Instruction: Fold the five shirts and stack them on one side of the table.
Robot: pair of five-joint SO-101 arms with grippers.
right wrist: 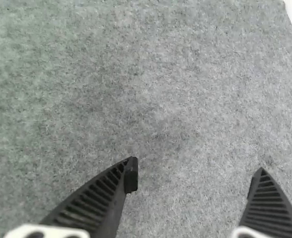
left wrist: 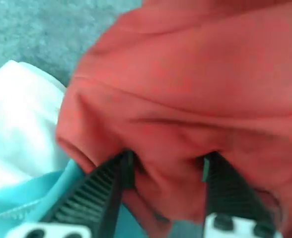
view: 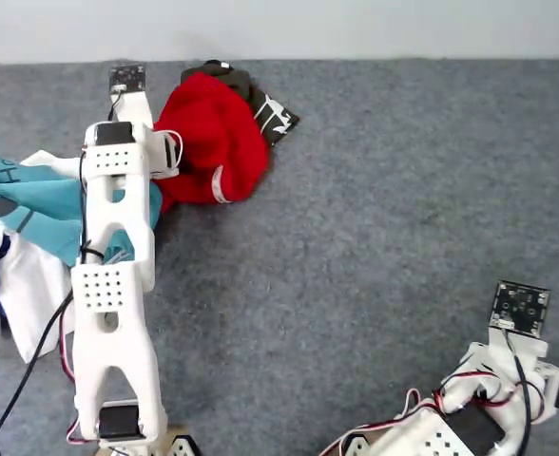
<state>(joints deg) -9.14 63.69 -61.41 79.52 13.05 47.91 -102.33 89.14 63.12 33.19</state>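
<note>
A crumpled red shirt [view: 213, 142] lies at the back left of the grey table, on top of a black shirt [view: 272, 116]. My left gripper [left wrist: 168, 161] is at the red shirt's left edge [view: 170, 152], and a fold of red cloth [left wrist: 195, 89] lies between its fingers. A teal shirt [view: 32, 199] and a white shirt [view: 18, 285] are heaped at the left edge, partly under the left arm. The teal shirt [left wrist: 41, 198] and the white shirt [left wrist: 17, 124] also lie beside the gripper. My right gripper [right wrist: 195, 176] hangs open over bare felt at the front right.
The grey felt table [view: 384, 209] stretches bare through the middle and right. The right arm's wrist and its wires [view: 432, 418] sit at the front right corner. A pale wall runs along the table's back edge.
</note>
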